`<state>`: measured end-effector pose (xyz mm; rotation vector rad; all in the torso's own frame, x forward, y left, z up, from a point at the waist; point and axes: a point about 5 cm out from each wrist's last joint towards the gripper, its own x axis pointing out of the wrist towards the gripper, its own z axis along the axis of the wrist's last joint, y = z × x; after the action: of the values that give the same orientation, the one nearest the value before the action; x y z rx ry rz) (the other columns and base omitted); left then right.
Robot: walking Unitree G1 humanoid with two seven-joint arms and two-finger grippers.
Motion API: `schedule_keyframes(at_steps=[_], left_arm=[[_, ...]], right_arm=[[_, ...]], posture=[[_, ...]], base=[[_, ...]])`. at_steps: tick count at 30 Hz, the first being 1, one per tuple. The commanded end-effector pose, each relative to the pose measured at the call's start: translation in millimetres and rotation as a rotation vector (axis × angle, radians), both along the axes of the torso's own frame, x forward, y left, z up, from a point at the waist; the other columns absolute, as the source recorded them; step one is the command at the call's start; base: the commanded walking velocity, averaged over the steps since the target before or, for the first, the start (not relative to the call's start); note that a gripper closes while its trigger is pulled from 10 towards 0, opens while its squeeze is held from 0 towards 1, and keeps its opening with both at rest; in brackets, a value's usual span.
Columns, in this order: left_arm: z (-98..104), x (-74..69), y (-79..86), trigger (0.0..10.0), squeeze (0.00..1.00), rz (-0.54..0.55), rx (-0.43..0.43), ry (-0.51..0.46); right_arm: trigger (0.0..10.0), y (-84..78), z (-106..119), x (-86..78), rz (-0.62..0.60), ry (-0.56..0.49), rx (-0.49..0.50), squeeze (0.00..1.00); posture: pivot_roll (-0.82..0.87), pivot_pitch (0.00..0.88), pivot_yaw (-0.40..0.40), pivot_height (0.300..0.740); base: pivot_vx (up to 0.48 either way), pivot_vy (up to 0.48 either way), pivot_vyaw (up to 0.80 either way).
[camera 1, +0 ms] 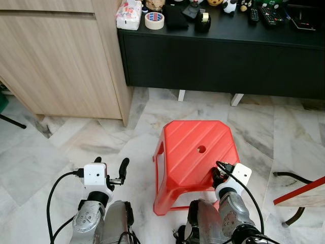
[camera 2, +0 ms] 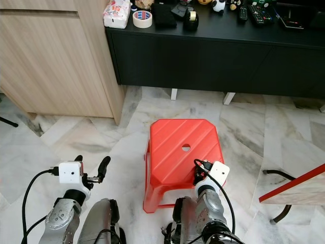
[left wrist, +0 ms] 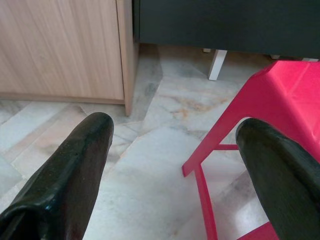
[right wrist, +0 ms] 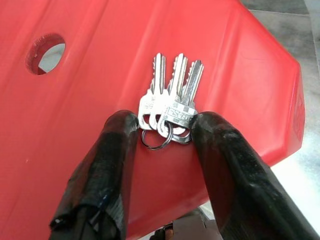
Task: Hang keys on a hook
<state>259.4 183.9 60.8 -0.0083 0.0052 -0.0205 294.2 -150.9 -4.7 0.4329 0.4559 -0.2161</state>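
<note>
Keys: we are seeing three silver keys (right wrist: 170, 98) on a ring, lying on the red stool (camera 1: 190, 152), near the seat's front edge on its right side, with their blades fanned toward the seat's right edge.

Right gripper: we are holding our right gripper (right wrist: 162, 125) over the front right part of the stool seat, its two black fingers (right wrist: 112, 150) closing in on either side of the key heads and touching them; the ring is sitting in the gap between the fingers.

Left gripper: we are keeping our left gripper (left wrist: 172, 145) well above the marble floor (camera 1: 81, 147), to the left of the stool, with its fingers (left wrist: 80, 155) spread wide and nothing between them.

Stool: we are looking at a red plastic stool with a round hole (right wrist: 46, 51) in the middle of its seat, standing on the marble floor in front of the black cabinet (camera 1: 218, 56).

Surroundings: we are facing a wooden cupboard (camera 1: 56, 56) at the left, with a roll of tape (camera 1: 154, 20) and remote controls (camera 1: 264, 15) lying on the black cabinet's top.
</note>
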Motion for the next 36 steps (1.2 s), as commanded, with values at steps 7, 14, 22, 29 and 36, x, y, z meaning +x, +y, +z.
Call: schedule_keyframes(at_steps=[7, 14, 22, 29, 36], left_arm=[[-4, -2.7, -1.8, 10.0, 0.0, 0.007, -0.011, 0.023], [-4, -1.8, -1.5, 10.0, 0.0, 0.011, -0.014, 0.025], [-5, -0.3, -1.7, 10.0, 0.0, 0.012, -0.019, 0.024], [-3, 3.2, -1.2, 10.0, 0.0, 0.014, -0.019, 0.019], [-3, 8.1, -2.5, 10.0, 0.0, 0.013, -0.024, 0.017]], right_arm=[[0.0, 3.0, -14, -13.9, 0.043, 0.064, -0.002, 0.0], [0.0, 3.3, -13, -13.0, 0.058, 0.06, -0.012, 0.0], [0.0, 5.4, -11, -10.9, 0.073, 0.051, -0.022, 0.0], [0.0, 6.4, -6, -6.1, 0.089, 0.019, -0.049, 0.0], [0.0, -0.4, 5, 2.0, 0.089, -0.049, -0.137, 0.0]], posture=[[0.14, 0.243, -0.083, 0.596], [0.14, 0.237, -0.083, 0.596], [0.14, 0.23, -0.082, 0.596], [0.13, 0.215, -0.085, 0.596], [0.12, 0.19, -0.088, 0.596]], base=[[0.0, 0.0, 0.0], [0.0, 0.0, 0.0], [0.0, 0.0, 0.0], [0.0, 0.0, 0.0], [0.0, 0.0, 0.0]])
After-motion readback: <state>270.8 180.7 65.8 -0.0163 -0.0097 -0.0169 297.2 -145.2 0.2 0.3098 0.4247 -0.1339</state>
